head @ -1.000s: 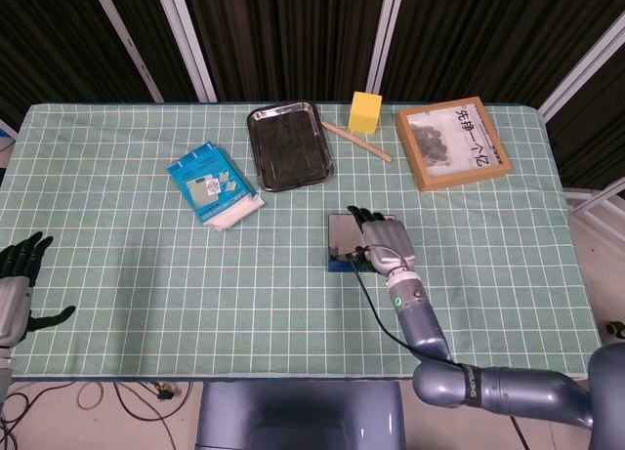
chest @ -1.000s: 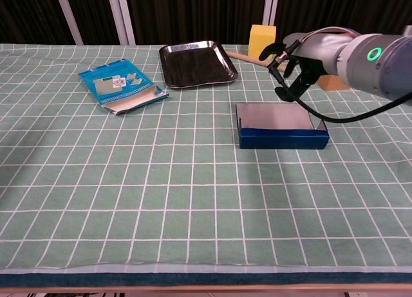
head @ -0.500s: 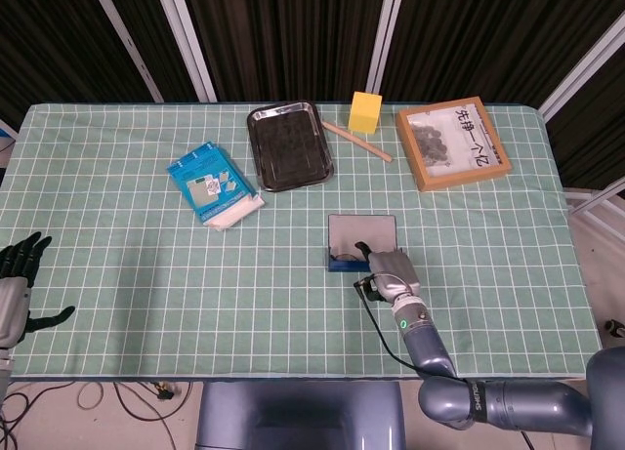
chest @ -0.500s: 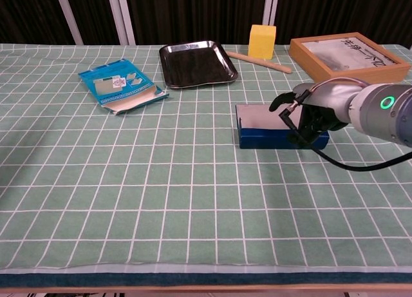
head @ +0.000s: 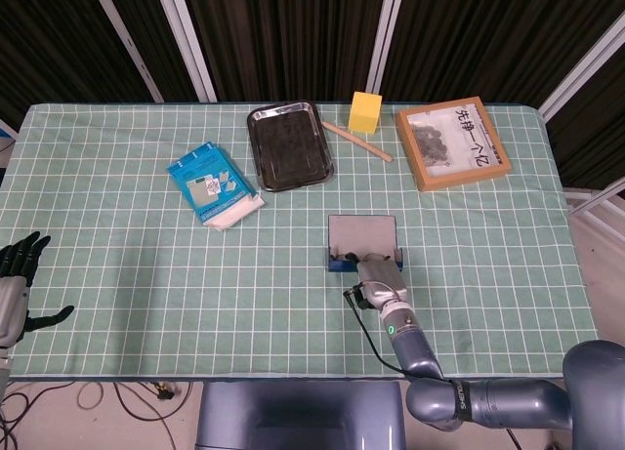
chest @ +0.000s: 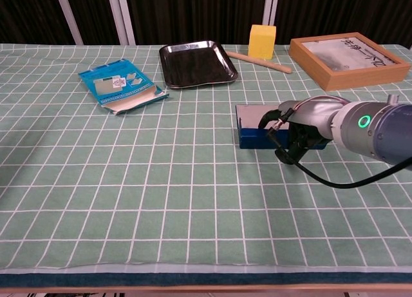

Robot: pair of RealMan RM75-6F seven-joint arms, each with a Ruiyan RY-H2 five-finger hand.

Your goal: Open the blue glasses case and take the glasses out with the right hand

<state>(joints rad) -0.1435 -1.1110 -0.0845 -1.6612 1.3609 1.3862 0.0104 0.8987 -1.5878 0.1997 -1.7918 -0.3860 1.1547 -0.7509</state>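
— Since a moment ago, your right hand (chest: 288, 134) has come down from above the case to its near front edge.

— And its fingers?

— Curled against the front wall of the open blue rectangular glasses case (chest: 257, 126); whether you grip it, I cannot tell. It lies mid-table, right of centre. Your left hand (head: 15, 274) hangs spread, over the table's left side.

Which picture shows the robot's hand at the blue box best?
The chest view: the right hand shows side-on, fingers against the front of the blue glasses case. The head view shows only its back from above.
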